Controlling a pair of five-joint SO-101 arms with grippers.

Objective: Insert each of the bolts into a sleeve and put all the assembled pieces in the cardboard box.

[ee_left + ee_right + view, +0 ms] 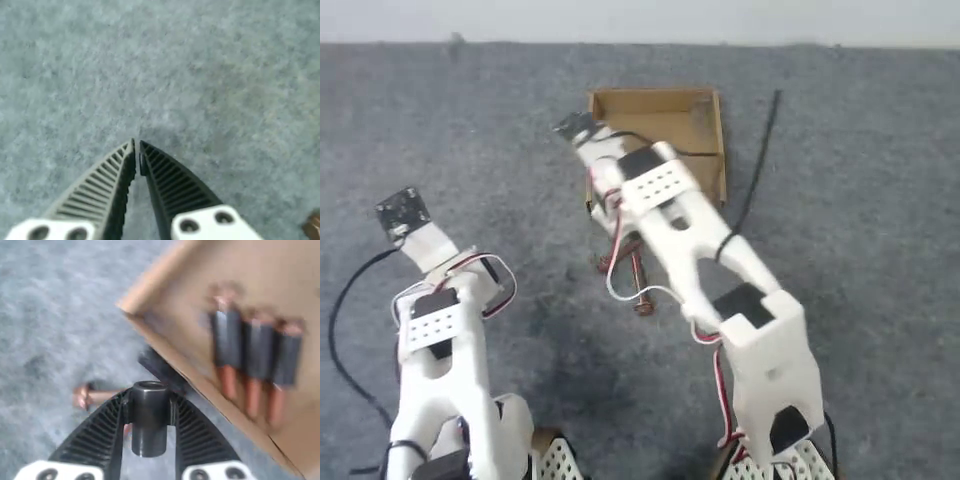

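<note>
**Right end effector** (148, 399): clenched on a black sleeve (148, 426), gripped across its upper half, with the open bore end showing above the grip.

**Sleeve:** hangs over the counter (50, 315), just outside a corner of the cardboard box (150, 287). Probably rigid, smooth and round, so it is liable to swivel in the grip. A hold across the middle suits it.

**Left end effector** (136, 146): clenched with nothing in it, over bare counter.

**Bolt** (86, 396): copper-coloured, lying flat on the counter just beyond the sleeve. Probably stiff, light and apt to roll. Best taken on the shank near the head, leaving the tip free for the bore.

**Assembled pieces** (257, 347): three, side by side on the box floor.

**Loose bolts** (640, 285): on the counter near the box, beneath the right arm (700, 240).
</note>
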